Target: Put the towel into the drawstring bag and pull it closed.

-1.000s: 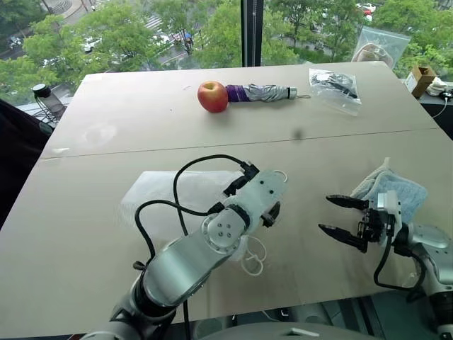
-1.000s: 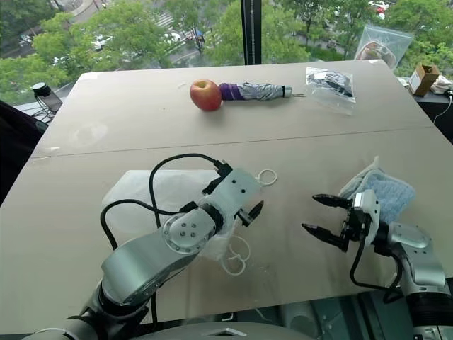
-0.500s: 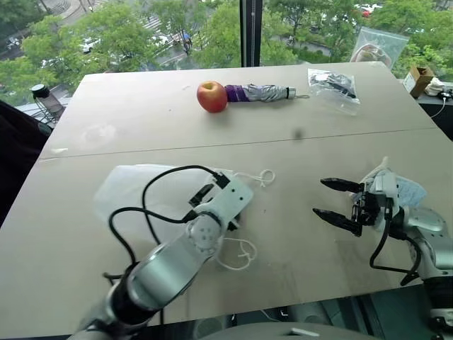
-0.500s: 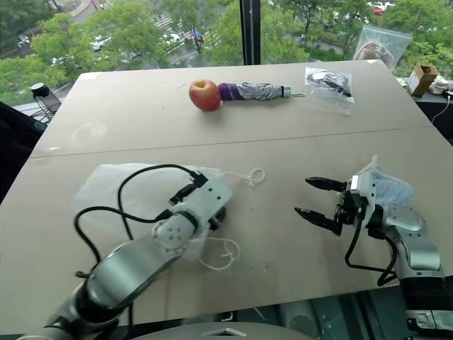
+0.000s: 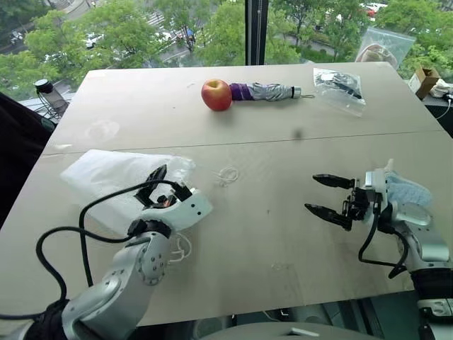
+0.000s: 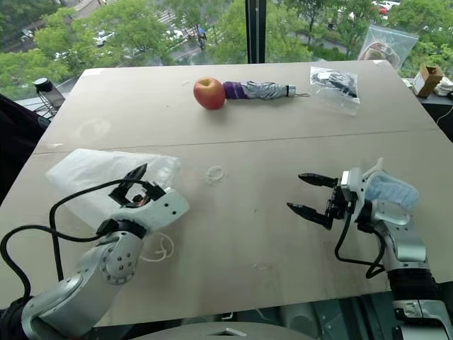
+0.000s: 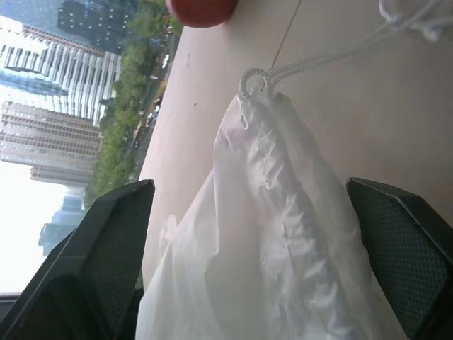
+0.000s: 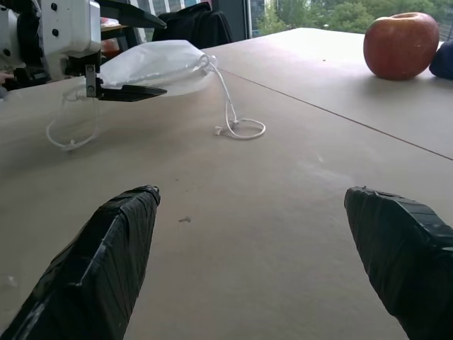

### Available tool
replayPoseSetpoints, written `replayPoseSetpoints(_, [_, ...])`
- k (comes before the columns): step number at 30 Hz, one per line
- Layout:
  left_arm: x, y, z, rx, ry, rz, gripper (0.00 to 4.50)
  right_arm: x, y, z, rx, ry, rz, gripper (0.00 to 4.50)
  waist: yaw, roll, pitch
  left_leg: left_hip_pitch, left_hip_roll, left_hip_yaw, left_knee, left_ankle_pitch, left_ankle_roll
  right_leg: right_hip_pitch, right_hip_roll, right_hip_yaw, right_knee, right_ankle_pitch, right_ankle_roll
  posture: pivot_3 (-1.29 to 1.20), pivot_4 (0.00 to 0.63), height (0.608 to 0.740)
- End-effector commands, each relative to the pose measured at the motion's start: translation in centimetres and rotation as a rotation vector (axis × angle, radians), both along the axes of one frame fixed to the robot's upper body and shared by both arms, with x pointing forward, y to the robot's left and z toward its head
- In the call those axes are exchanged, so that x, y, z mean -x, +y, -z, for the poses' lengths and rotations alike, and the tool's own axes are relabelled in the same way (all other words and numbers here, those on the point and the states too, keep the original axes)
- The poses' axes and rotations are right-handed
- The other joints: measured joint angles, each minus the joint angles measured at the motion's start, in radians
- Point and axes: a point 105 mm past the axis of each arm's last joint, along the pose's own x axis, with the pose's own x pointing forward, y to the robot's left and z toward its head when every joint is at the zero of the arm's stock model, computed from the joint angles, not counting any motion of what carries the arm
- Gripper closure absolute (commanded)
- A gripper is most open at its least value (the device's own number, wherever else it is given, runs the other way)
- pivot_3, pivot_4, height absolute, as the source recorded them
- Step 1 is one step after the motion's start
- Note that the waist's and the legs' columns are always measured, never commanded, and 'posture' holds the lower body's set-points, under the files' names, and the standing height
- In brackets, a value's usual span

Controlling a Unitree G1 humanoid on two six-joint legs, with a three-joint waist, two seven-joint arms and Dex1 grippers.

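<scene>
The drawstring bag lies on the left side of the table, a white translucent pouch with one thin cord loop trailing out toward the table's middle and another loop lying near the table's front edge beside the left arm. The left gripper sits at the bag's near right part with its two black fingers spread wide; in the left wrist view the bag's crumpled fabric rises between the two fingers, but whether they touch it cannot be told. The towel, light blue and fluffy, lies at the table's right edge, just behind the right wrist and well apart from the bag. The right gripper points toward the left across the bare tabletop, its fingers spread apart and empty, with the towel behind it rather than between them. At the far side rest an apple, a folded umbrella touching it, and a clear plastic bag.
</scene>
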Motion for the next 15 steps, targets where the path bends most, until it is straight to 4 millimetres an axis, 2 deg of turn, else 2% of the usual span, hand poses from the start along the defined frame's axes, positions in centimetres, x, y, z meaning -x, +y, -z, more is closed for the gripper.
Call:
replayPoseSetpoints(1, [0.8,0.6,-1.2,-0.027,-0.147,0.008,0.03,-0.3,0.1,-0.7,-0.012,-0.036,-0.006,0.0,-0.003,0.0,0.0,0.0,0.0,0.0,-0.001,0.0,0.0,-0.001,0.0,0.0,0.0,0.0,0.0,0.0,0.15,0.74])
replayPoseSetpoints(9, [2.6,2.0,-0.5,0.026,-0.232,-0.055,0.03,-0.8,0.2,-0.7,-0.017,-0.043,-0.005,0.0,-0.004,0.001,0.0,-0.001,0.001,0.007,-0.008,-0.001,-0.002,-0.002,-0.009,-0.007,-0.002,0.0,-0.001,0.0,0.15,0.74])
replayPoseSetpoints(15, [4.4,4.1,0.5,0.202,-0.283,-0.175,0.03,-0.8,0.0,-0.6,-0.015,-0.043,0.001,0.0,-0.005,0.001,0.0,-0.01,0.003,0.007,-0.007,-0.001,-0.002,-0.005,-0.012,-0.014,-0.007,0.0,-0.001,0.0,0.15,0.74])
